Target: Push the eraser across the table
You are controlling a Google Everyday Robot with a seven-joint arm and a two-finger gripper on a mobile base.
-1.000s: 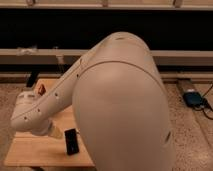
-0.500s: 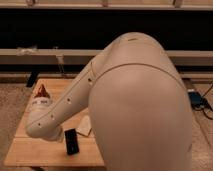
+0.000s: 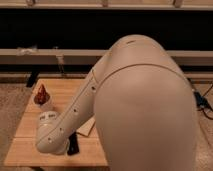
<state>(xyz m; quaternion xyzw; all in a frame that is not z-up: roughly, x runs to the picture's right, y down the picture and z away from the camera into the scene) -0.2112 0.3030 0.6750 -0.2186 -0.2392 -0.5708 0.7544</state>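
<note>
The eraser (image 3: 73, 145), a small dark block, lies close to the near edge of the bench (image 3: 25, 150), left of the middle and not far from the near-left corner. Just to its left is the rounded low end of the arm (image 3: 50, 140), which comes down across the bench from the big pale shoulder that fills the right of the view. The hand (image 3: 61, 149) sits under that low end, still well above the bench, and is mostly masked by it. I cannot tell whether it is wide or narrow, or whether it touches the eraser.

As I judge it, the push has yet to start. The arm is still coming down at the eraser's side, and the eraser sits by the near edge with bare planks beyond it. The whole run across the bench is left to do.

A pale flat card (image 3: 88, 128) lies just beyond the eraser, partly under the arm. Near the far-left corner stands a white cup with a reddish-brown thing in it. A band of small dark marks on the arm may be lettering, but it cannot be read. No brand shows on the cup or the eraser.
</note>
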